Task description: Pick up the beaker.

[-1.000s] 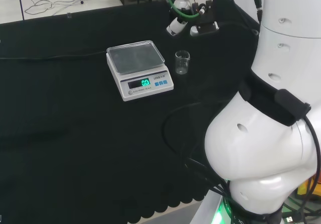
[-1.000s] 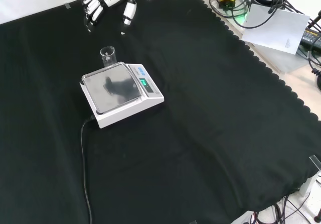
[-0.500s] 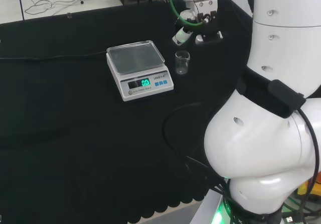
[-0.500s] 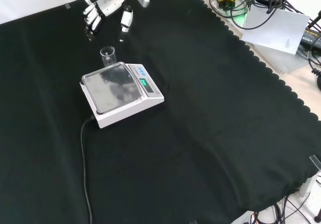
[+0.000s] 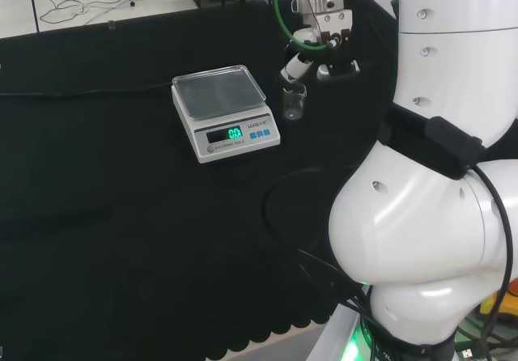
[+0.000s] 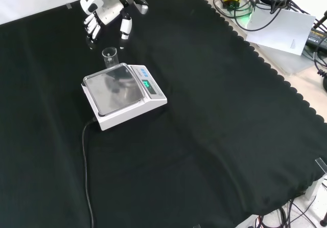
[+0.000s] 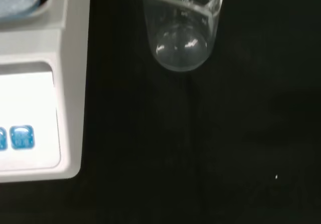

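Note:
A small clear beaker (image 5: 295, 102) stands upright on the black cloth just right of the scale in the head view; in the front view the beaker (image 6: 110, 57) stands just beyond the scale's far corner. The wrist view looks at the beaker (image 7: 180, 28) from close by, and it looks empty. The hand (image 6: 106, 14) hovers above and beyond the beaker in the front view, fingers straight and spread, holding nothing. In the head view the hand (image 5: 317, 49) hangs right above the beaker without touching it.
A white digital scale (image 5: 224, 112) with a grey pan and a lit green display stands beside the beaker; the scale (image 6: 121, 94) has a cable running toward the front view's bottom. The arm's big white links (image 5: 437, 175) stand at the head view's right.
The hand has come down and nearer to the beaker, staying open. Beaker and scale have not moved.

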Motion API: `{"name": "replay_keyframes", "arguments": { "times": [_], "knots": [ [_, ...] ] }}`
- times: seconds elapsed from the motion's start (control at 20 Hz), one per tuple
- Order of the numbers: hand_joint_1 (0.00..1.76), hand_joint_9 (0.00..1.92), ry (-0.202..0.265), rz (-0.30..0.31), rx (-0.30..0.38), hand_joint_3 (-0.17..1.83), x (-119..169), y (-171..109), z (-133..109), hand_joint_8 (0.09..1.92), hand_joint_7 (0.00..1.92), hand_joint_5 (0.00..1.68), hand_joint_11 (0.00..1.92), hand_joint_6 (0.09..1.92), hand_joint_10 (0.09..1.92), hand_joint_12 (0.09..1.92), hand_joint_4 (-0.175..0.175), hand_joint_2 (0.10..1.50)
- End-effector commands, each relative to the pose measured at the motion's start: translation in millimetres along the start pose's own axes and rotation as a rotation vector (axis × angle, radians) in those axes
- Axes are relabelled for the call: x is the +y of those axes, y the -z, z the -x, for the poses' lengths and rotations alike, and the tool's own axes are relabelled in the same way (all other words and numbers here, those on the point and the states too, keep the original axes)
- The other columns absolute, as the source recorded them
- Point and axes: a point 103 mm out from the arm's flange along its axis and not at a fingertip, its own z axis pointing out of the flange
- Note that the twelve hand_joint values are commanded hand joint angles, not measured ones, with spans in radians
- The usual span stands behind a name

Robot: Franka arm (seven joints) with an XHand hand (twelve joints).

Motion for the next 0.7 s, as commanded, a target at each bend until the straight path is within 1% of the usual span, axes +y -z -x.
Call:
{"name": "replay_keyframes", "arguments": {
  "times": [0.05,0.35,0.5,0.6,0.7],
  "knots": [
    [0.65,0.27,0.017,-0.018,0.006,0.17,3,-12,0,0.58,0.18,0.32,0.00,0.09,0.77,1.25,0.016,0.96],
    [0.66,0.27,0.033,-0.046,-0.002,0.18,7,-23,-3,0.58,0.17,0.32,0.00,0.09,0.78,1.26,0.012,0.94],
    [0.68,0.26,0.033,-0.058,-0.016,0.18,9,-27,-5,0.59,0.17,0.33,0.00,0.09,0.78,1.26,0.026,0.91],
    [0.69,0.26,0.031,-0.065,-0.024,0.18,12,-30,-5,0.59,0.17,0.34,0.00,0.09,0.78,1.27,0.030,0.90],
    [0.70,0.25,0.028,-0.070,-0.029,0.23,15,-32,-6,0.60,0.16,0.36,0.00,0.09,0.79,1.28,0.031,0.87]
  ]
}}
